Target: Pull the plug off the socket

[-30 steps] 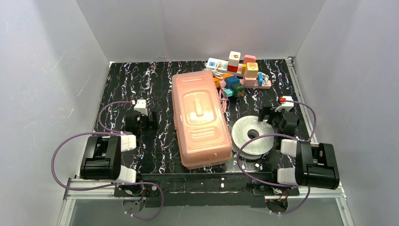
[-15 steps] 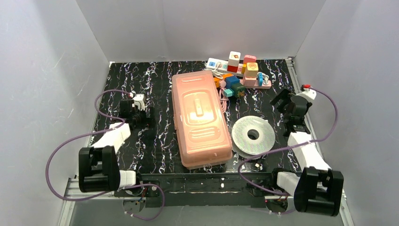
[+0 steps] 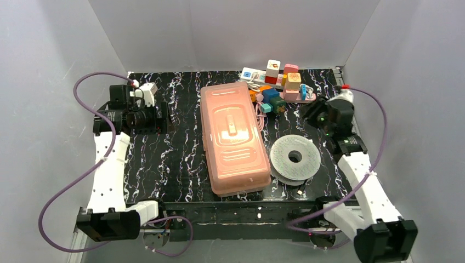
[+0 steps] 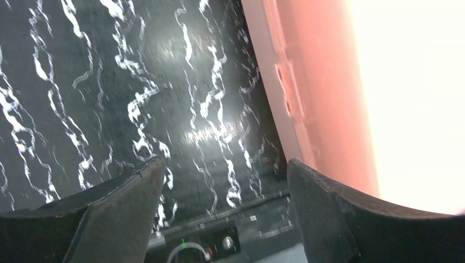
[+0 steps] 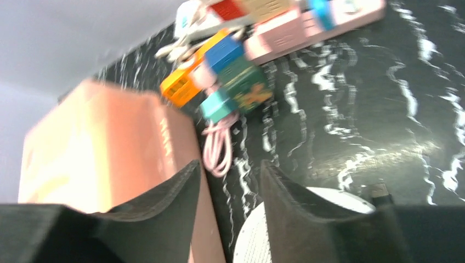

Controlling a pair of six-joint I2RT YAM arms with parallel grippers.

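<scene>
The short orange power strip [image 3: 256, 94] lies at the back, right of the pink box, and shows in the right wrist view [image 5: 178, 86]. A blue plug [image 3: 270, 94] [image 5: 224, 52], a green plug [image 3: 277, 103] [image 5: 245, 85] and a teal plug [image 3: 265, 108] [image 5: 217, 105] sit bunched on or against it. Its pink cable [image 5: 218, 145] loops toward the front. My right gripper [image 3: 310, 113] [image 5: 230, 164] is open and empty, raised to the right of the strip and apart from it. My left gripper [image 3: 163, 121] [image 4: 225, 161] is open and empty over the mat at the far left.
A large pink lidded box [image 3: 233, 137] fills the middle of the black marbled mat. A white disc [image 3: 295, 156] lies to its right. A pink strip [image 3: 299, 97] and a long white strip [image 3: 253, 74], both with cube plugs, lie at the back. White walls stand on three sides.
Both arms have risen from their folded rest and reached out. The left gripper went up and to the back left. The right gripper went toward the back right, near the strips.
</scene>
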